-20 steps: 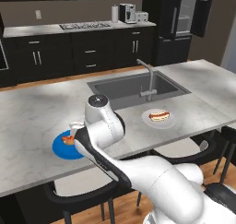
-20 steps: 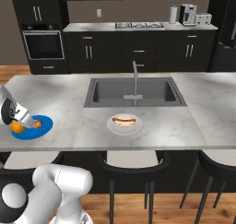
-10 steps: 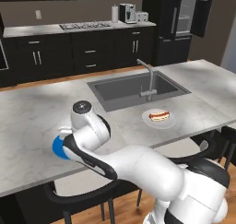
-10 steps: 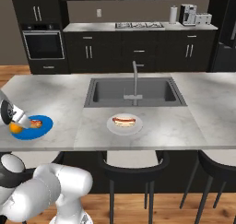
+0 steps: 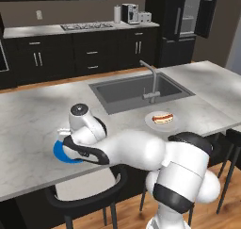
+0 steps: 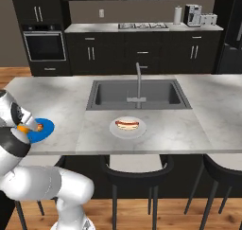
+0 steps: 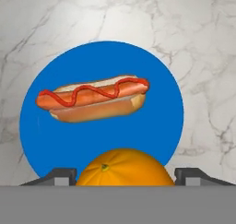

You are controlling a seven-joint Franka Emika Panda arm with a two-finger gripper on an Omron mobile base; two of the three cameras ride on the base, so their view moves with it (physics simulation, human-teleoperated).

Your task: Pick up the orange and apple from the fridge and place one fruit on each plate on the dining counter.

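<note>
- No text, label, brand, number or sign can be read in any view.
- The appliances on the back counter (image 5: 70,29) are too small to show any markings.
- The blue plate (image 7: 101,121), the white plate (image 6: 127,128) and the marbled desk (image 6: 198,125) bear no lettering.
</note>
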